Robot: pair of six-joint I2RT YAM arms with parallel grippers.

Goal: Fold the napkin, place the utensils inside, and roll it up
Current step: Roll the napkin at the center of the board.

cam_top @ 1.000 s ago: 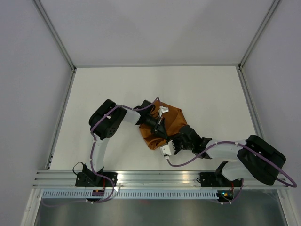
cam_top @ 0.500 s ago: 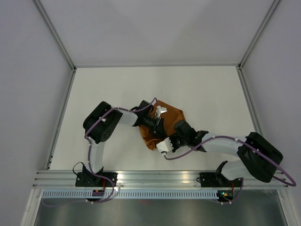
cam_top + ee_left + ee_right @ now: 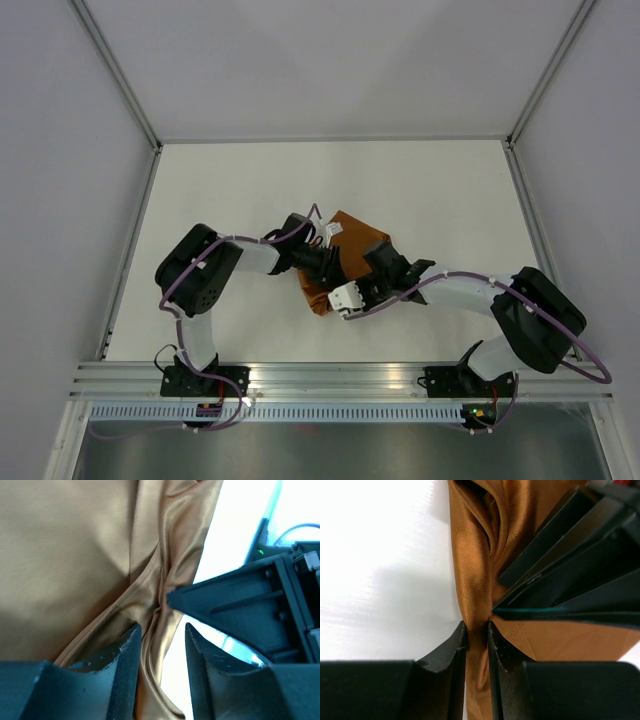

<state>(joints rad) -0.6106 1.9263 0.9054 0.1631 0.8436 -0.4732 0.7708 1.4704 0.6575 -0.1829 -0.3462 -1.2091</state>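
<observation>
Rust-brown napkin [image 3: 362, 236] lies bunched mid white tabletop [image 3: 450, 200], with both arms meeting over it. Left wrist: left end effector [image 3: 162, 665] part-open, jaws apart, a napkin fold running through the gap. Right wrist: right end effector [image 3: 477, 640] narrow, pinching a napkin ridge at the cloth's edge, beside bare tabletop.
</observation>
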